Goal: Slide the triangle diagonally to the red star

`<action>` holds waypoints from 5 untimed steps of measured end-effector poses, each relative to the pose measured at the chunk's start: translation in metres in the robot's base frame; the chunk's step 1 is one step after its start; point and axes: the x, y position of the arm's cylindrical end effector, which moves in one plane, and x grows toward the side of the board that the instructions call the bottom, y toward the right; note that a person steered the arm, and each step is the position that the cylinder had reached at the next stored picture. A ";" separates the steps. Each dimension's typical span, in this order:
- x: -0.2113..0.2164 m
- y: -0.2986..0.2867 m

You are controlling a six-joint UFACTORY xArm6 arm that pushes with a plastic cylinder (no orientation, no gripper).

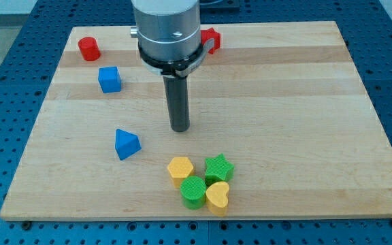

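A blue triangle (126, 143) lies on the wooden board (284, 102), left of centre. A red star (211, 40) sits near the board's top edge, partly hidden behind the arm's grey body. My tip (180, 128) rests on the board to the right of the blue triangle and a little above it, apart from it with a clear gap. The red star is far up the view from the tip.
A red cylinder (88, 48) sits at the top left, a blue cube (109, 79) below it. Near the bottom edge a cluster holds a yellow hexagon (180, 168), a green star (218, 167), a green cylinder (194, 191) and a yellow heart (218, 195).
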 end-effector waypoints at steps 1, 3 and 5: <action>0.034 -0.024; 0.115 -0.066; 0.100 -0.097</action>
